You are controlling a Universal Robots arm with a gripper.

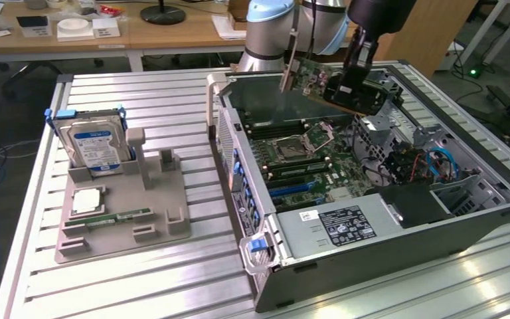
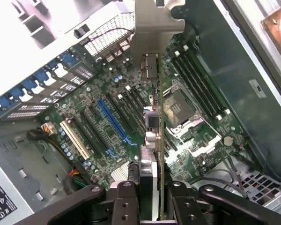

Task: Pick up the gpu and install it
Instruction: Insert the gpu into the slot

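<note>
The gripper [image 1: 348, 90] hangs over the open computer case [image 1: 467, 219], its dark fingers [image 2: 126, 204] clamped on the gpu [image 1: 313, 78]. The gpu is clear of everything else and is tilted above the back half of the case. It is a thin, flat green circuit card with a bright sheet-metal bracket [image 1: 285, 72] at one end. In the wrist view the card [image 2: 152, 122] shows edge-on, with small chips and silver parts standing off its face.

The case is a grey steel box lying on its side. Inside it are:
- a dark green motherboard [image 1: 326, 166] with a square silver CPU socket [image 1: 295, 147], rows of black slots and one long blue slot [image 2: 113, 121];
- a boxy grey power supply [image 1: 335, 226] with a black label.

The case rests on a ribbed aluminium table [image 1: 149, 106]. Well apart, towards the exterior view's left, a moulded grey holder [image 1: 157, 219] carries an upright silver hard drive [image 1: 95, 149] and a flat green memory stick [image 1: 117, 217].
</note>
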